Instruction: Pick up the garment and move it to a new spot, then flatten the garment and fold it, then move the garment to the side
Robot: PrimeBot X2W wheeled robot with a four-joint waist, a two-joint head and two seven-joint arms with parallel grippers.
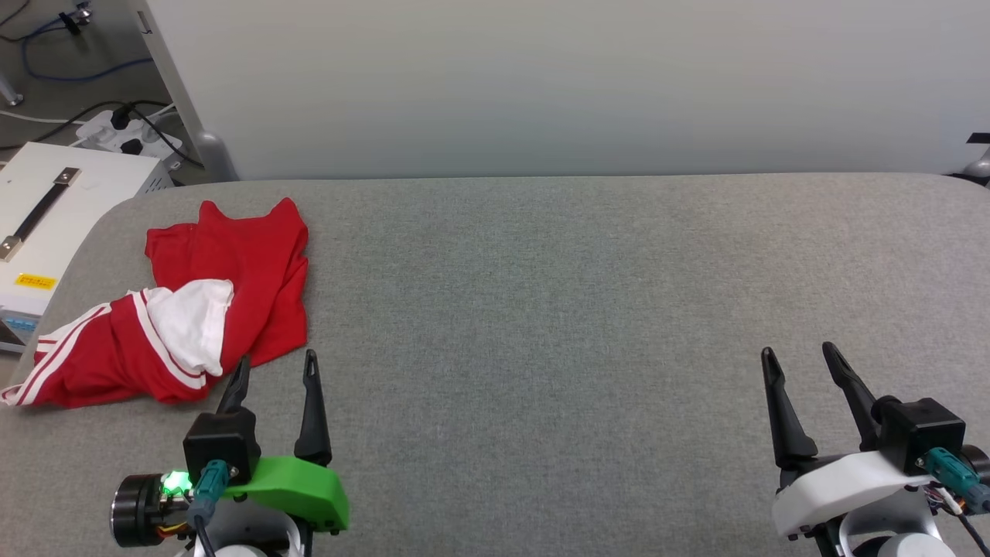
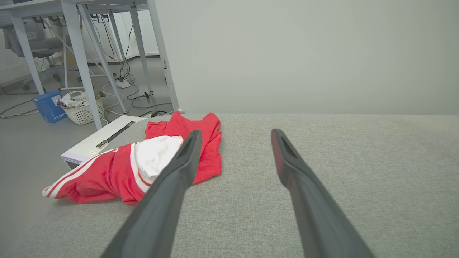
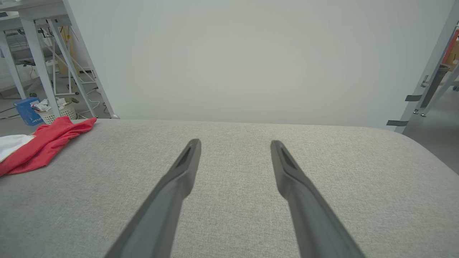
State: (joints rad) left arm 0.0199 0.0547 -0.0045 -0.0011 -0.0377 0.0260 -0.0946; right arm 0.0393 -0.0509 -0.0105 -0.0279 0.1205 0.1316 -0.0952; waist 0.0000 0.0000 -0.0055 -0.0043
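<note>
Here, at the far left, a white case [image 1: 54,209] with a dark strap handle sits below and off the end of the grey tabletop [image 1: 541,309]. The garment [image 1: 259,263] lies crumpled on the left end of that tabletop, red cloth heaped in loose folds. A white sleeve [image 1: 189,321] is turned up on top, and the striped trim [image 1: 42,367] trails out to the left rim. Just beside its near edge hangs the left tool [image 1: 277,357], fingers spread apart and holding nothing. Its left fingertip lines up with the red hem, but it does not touch the cloth. Further right the tabletop is bare grey fabric. Well apart at the right end, the right tool [image 1: 798,350] is also spread and empty, pointing up the surface. The garment looks light, thin and limp, so it will likely sag and trail from any single pinch, and it may drag a little on the textured covering. The raised bunch around the white sleeve, or the near red edge beside the left tool, seems the best hold, since doubled cloth gives the fingers something to bite on.
</note>
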